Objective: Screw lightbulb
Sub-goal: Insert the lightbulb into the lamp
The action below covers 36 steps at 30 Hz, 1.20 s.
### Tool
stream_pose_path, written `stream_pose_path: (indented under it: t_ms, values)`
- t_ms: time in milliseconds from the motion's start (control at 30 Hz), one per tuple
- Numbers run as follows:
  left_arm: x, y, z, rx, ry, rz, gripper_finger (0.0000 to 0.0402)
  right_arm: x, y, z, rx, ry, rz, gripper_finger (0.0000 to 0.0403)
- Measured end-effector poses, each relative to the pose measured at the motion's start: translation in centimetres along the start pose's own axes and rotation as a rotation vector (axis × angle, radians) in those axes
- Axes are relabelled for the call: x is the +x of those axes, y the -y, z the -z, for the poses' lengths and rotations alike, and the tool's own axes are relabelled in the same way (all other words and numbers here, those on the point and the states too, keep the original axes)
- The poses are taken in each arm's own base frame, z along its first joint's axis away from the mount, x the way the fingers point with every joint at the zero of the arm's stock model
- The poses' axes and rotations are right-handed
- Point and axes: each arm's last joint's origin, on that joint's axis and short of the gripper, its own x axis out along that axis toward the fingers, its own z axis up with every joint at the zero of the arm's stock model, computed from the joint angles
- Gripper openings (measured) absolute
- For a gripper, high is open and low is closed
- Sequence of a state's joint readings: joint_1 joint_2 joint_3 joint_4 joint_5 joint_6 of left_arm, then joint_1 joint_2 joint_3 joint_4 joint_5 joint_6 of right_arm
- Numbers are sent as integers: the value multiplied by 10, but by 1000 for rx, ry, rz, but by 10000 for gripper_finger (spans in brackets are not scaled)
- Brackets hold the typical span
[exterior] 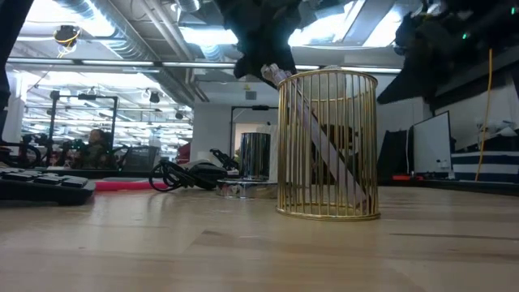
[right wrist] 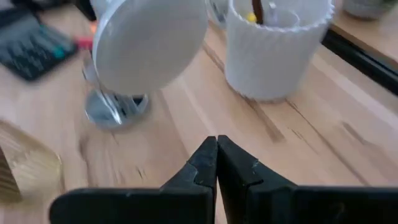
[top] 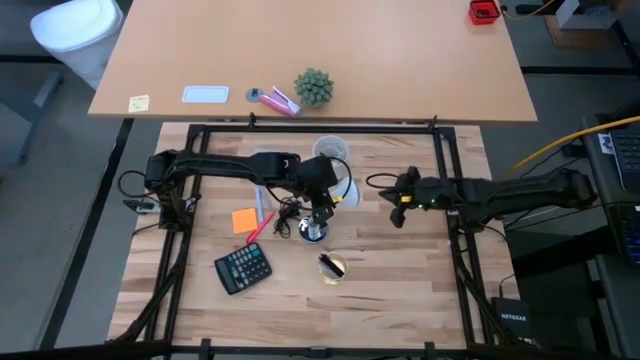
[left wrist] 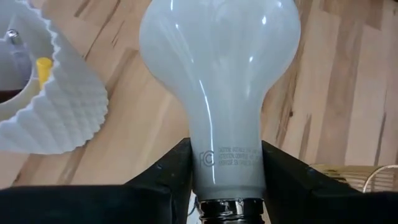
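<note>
Table [top: 400, 290]: light wood. Left gripper [left wrist: 227, 177]: clamped on the lightbulb [left wrist: 221, 81] by its neck, above the silver socket [right wrist: 115, 107]; screw base mostly cut off. Right gripper [right wrist: 216, 163]: closed, empty, just beside.

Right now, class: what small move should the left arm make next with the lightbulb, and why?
Probably lower it onto the silver socket. The left end effector grips the lightbulb at its neck, base toward the socket, apparently not yet seated.
</note>
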<state>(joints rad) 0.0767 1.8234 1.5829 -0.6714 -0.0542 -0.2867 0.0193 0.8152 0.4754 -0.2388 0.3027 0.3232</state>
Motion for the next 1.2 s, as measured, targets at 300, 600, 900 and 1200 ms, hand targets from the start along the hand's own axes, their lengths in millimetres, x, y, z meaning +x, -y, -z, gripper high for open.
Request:
stream_pose_path:
  t_ms: [300,600,900,1200]
  values:
    - [-10,18,3,16,39,-9,142,29,4,41,175,233,-91,12]
    - [-4,41,17,40,50,-52,145,47,-7,29,186,381,-187,12]
    - [-6,50,30,39,15,-149,145,79,-27,9,128,321,-238,12]
    - [3,61,60,-6,-39,-241,143,88,-39,-11,74,357,-316,12]
